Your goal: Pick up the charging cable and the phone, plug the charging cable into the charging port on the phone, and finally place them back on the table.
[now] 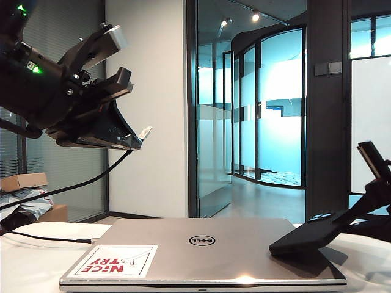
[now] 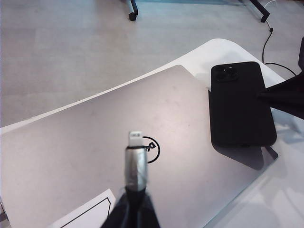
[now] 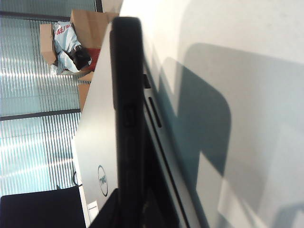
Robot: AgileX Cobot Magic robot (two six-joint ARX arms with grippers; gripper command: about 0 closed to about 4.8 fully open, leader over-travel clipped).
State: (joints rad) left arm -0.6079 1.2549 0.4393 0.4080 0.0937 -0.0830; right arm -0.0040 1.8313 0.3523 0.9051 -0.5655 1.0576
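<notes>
Gripping the charging cable (image 2: 137, 161), left tool (image 2: 135, 202); right tool (image 3: 128, 209) clamps phone (image 3: 127, 109).

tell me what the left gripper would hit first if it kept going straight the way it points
Probably the silver laptop lid. The left gripper, shut on the charging cable, hangs above it with the plug tilted upward. The phone, held by the right gripper, sits off to the side. Depth is unclear.

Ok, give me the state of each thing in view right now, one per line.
left gripper: shut on charging cable, raised above laptop
right gripper: shut on phone
phone: lifted clear, tilted, unplugged
laptop: lid closed, on table
</notes>
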